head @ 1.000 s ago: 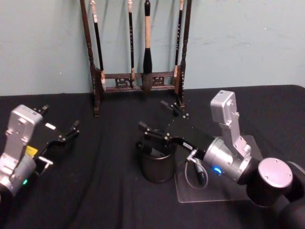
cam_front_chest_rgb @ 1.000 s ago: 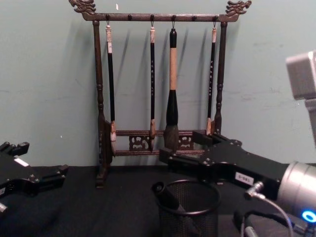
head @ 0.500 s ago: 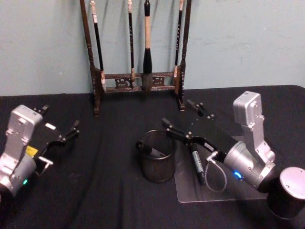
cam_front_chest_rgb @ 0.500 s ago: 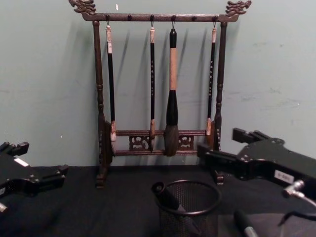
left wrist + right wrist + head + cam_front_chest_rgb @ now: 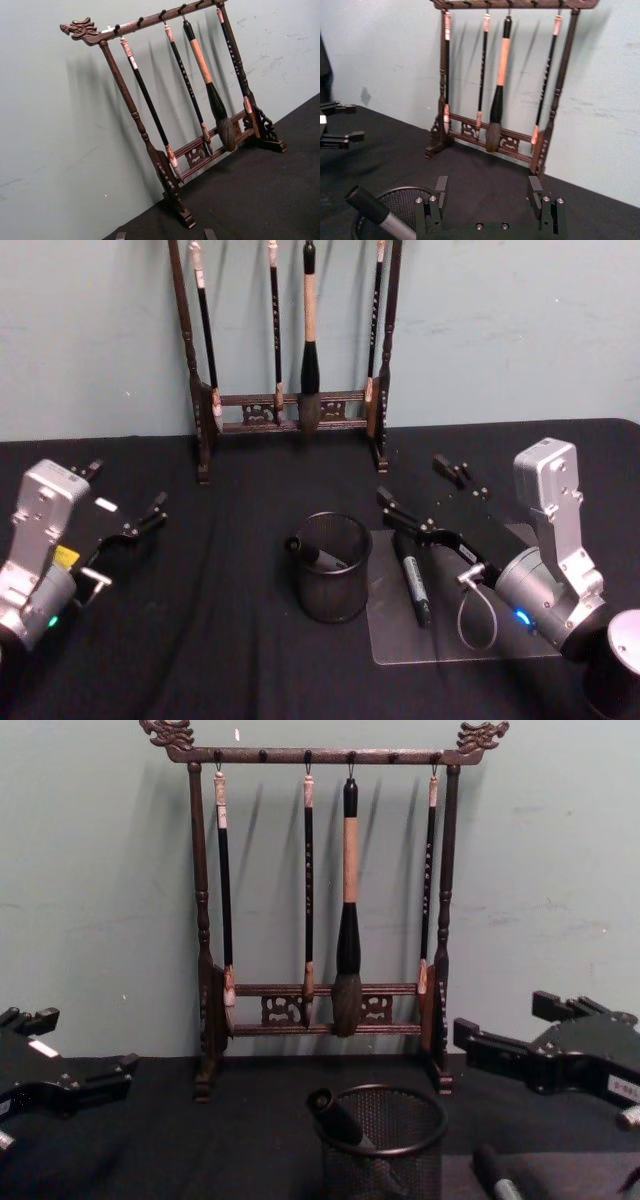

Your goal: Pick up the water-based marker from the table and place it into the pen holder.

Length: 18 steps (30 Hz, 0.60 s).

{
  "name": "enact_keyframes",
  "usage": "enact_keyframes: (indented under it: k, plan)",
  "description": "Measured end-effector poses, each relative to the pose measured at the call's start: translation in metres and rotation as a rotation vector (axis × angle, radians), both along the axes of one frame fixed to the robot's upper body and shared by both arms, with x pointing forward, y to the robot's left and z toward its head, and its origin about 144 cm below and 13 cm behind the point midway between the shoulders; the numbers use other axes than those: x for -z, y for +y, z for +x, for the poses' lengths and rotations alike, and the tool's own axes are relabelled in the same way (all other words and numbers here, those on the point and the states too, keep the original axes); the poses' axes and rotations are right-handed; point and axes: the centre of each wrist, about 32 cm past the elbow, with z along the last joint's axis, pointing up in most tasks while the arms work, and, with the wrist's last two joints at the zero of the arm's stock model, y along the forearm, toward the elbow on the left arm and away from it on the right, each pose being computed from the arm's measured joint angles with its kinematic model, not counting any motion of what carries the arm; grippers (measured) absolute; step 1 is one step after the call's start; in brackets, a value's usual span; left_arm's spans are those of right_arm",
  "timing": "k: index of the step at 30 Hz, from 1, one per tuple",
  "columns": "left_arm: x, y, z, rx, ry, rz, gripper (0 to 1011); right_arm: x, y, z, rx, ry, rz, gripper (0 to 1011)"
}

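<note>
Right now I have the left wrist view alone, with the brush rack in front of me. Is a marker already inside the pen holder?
Observer: Yes. One marker leans inside the pen holder, with its upper end above the rim on the robot's left side.
Operator: Does another marker lie outside it?
Observer: Yes. A second marker lies on a clear sheet, just to the holder's right.
Operator: And where is the right gripper?
Observer: The right gripper is above the sheet's far side, jaws open and empty. The left gripper sits idle far to the holder's left.
</note>
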Motion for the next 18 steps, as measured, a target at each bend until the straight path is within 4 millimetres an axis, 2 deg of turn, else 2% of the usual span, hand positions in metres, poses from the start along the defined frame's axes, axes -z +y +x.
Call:
enact_keyframes:
  k: [10, 18]
  plan:
    - [0.000, 0.000, 0.000, 0.000, 0.000, 0.000, 1009, 0.003, -0.004, -0.006, 0.045, 0.034, 0.007, 1002]
    - [0.000, 0.000, 0.000, 0.000, 0.000, 0.000, 1009, 0.014, -0.006, -0.005, 0.052, 0.068, -0.005, 1002]
